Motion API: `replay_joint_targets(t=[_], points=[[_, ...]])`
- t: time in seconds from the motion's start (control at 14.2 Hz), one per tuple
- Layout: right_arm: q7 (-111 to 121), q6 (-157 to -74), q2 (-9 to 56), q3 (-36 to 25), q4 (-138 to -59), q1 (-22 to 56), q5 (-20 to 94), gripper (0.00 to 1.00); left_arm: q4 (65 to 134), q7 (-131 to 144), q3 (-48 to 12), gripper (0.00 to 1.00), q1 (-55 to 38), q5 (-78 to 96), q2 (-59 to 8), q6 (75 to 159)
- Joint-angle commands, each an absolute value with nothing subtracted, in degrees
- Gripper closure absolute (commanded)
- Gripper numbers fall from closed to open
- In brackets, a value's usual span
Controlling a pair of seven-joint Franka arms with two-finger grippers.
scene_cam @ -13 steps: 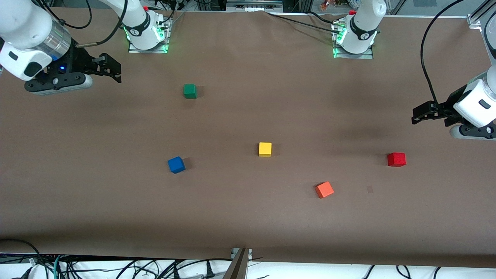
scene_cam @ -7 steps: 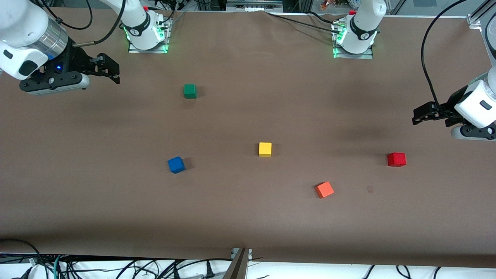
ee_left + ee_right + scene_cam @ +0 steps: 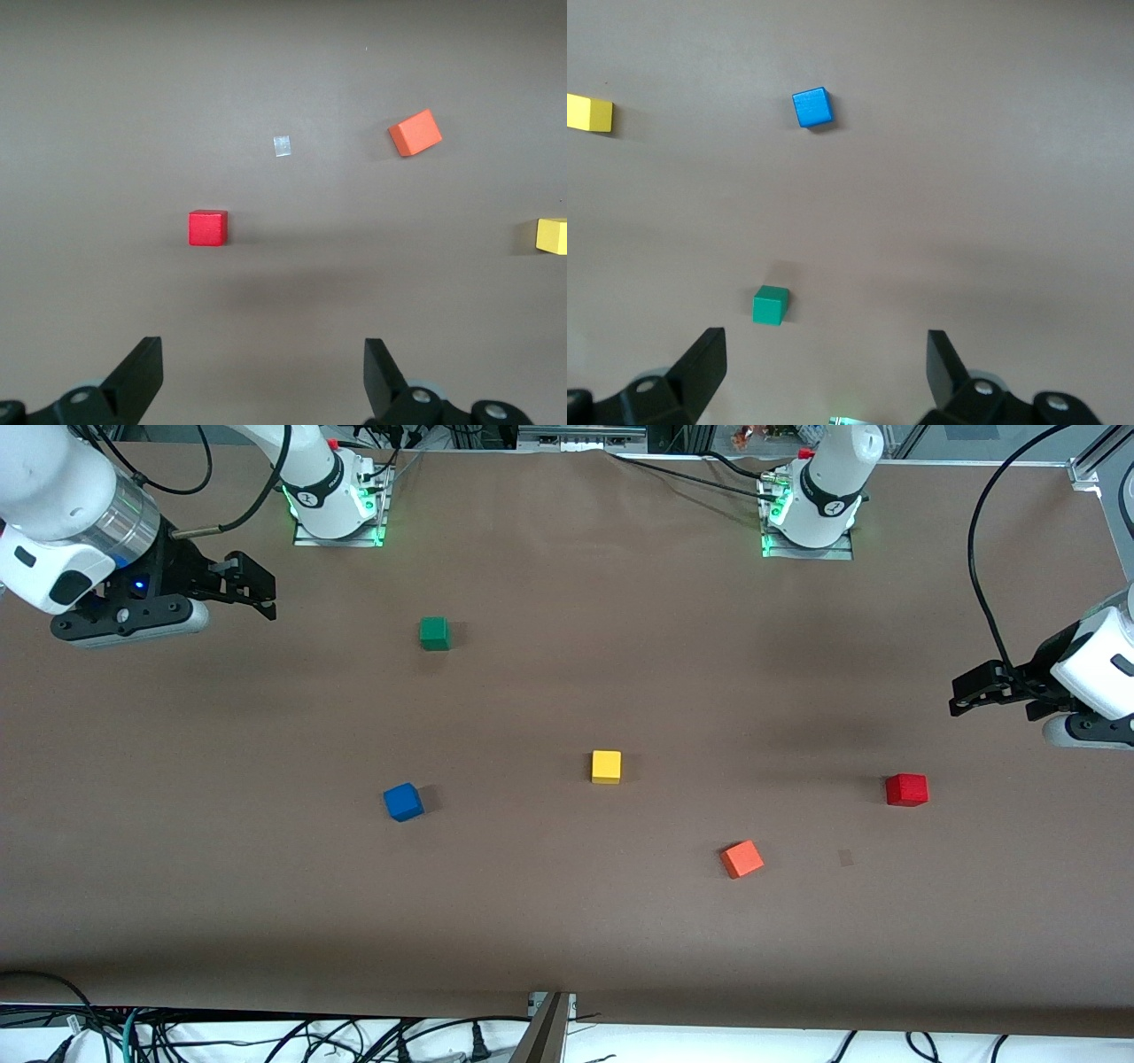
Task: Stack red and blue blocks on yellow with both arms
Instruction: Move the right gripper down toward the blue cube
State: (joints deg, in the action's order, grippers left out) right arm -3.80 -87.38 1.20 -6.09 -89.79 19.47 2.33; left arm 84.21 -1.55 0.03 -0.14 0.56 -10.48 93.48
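Observation:
The yellow cube (image 3: 606, 766) rests near the table's middle and shows at the edge of both wrist views (image 3: 552, 235) (image 3: 589, 113). A blue block (image 3: 403, 802) (image 3: 812, 107) lies toward the right arm's end. Toward the left arm's end sits the red block (image 3: 906, 789) (image 3: 207, 227). My left gripper (image 3: 966, 694) (image 3: 263, 372) hangs open and empty above the table at its own end, up from the red block. My right gripper (image 3: 257, 589) (image 3: 826, 367) is open and empty too, high over its end of the table.
A green cube (image 3: 434, 633) (image 3: 771, 305) sits farther from the front camera than the blue block. An orange-red cube (image 3: 741, 859) (image 3: 415, 133) lies nearer the camera, between yellow and red. A small pale mark (image 3: 846, 857) (image 3: 282, 145) is on the brown table cover (image 3: 567, 921).
The left gripper has drifted slightly toward the table's edge and lower in the front view. The right gripper shifted a little. No cube has moved.

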Motion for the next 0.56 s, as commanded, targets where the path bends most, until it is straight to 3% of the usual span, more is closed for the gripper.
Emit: replay_joint_targets(t=[0.0,0.14,0.49], points=[[-3.3,-86.6,2.8,-6.0,-88.5,19.2,2.1,0.0,82.3,-1.3,-0.1,0.0,-0.1,-0.1,-11.5,92.9],[-3.3,-88.3,5.9,-6.0,-88.4,19.4,2.4,0.0,82.3,-1.3,-0.1,0.0,-0.1,-0.1,-11.5,92.9],[-4.0,-101.7,18.5,-4.9,-88.5,21.5,3.1,0.0,82.3,-1.7,-0.1,0.0,0.3,-0.2,-11.9,93.0]])
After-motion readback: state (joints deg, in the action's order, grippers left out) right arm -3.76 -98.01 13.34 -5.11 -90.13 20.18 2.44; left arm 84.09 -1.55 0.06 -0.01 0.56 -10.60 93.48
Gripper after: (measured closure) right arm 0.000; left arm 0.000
